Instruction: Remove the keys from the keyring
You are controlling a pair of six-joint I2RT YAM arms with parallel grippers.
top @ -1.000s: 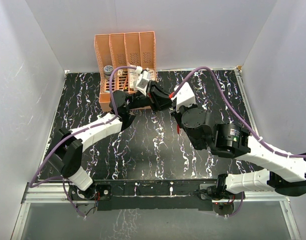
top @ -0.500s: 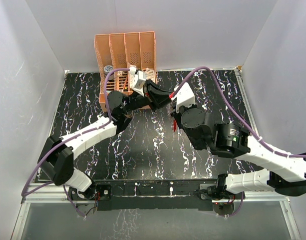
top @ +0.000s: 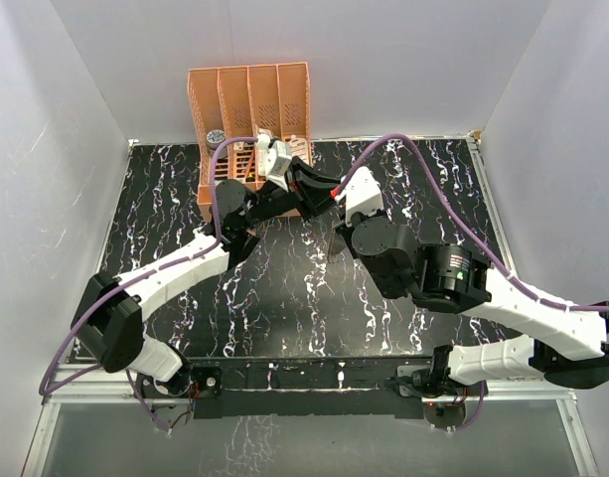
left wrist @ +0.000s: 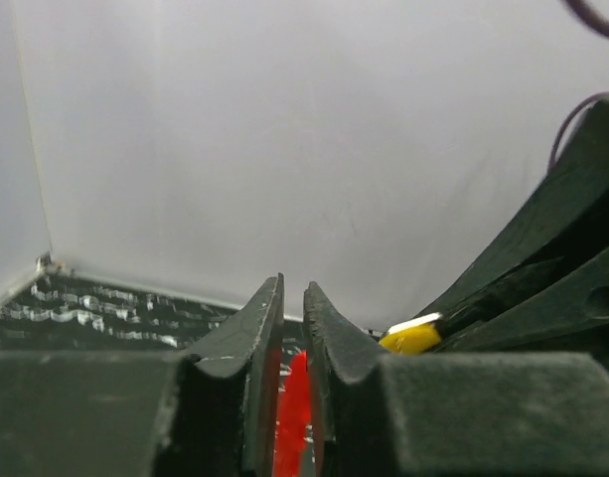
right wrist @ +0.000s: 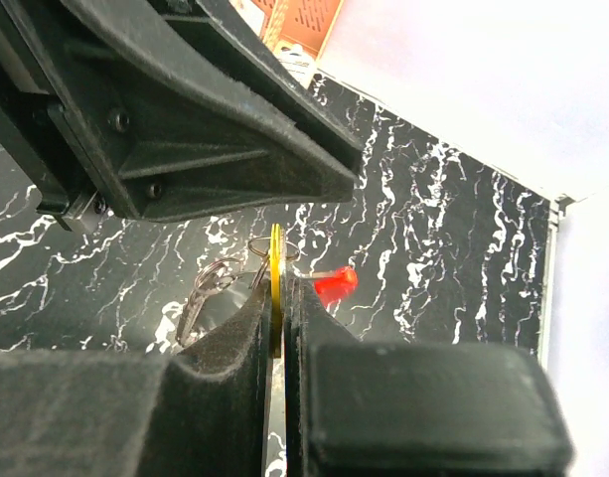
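In the left wrist view my left gripper (left wrist: pixel 293 288) is opening around the edge-on red tag (left wrist: pixel 294 417) of the keyring. In the right wrist view my right gripper (right wrist: pixel 276 283) is shut on a thin yellow-gold key (right wrist: pixel 275 256), held edge-on. The wire ring (right wrist: pixel 256 244) passes through the key's top. A silver key (right wrist: pixel 200 298) hangs from the ring to the left. A red piece (right wrist: pixel 334 286) shows just right of the fingers. The key also shows in the left wrist view (left wrist: pixel 411 339). In the top view both grippers meet tip to tip, left (top: pixel 327 191) and right (top: pixel 341 201), above the table's back middle.
An orange slotted rack (top: pixel 249 99) with small items stands at the back left, just behind the left wrist. The black marbled table (top: pixel 284 298) lies below, with white walls on three sides. The left gripper's black body (right wrist: pixel 185 119) hangs close over the right fingers.
The left arm's elbow has swung out to the left. The right wrist has barely moved. The left grip has opened slightly; the right looks unchanged.
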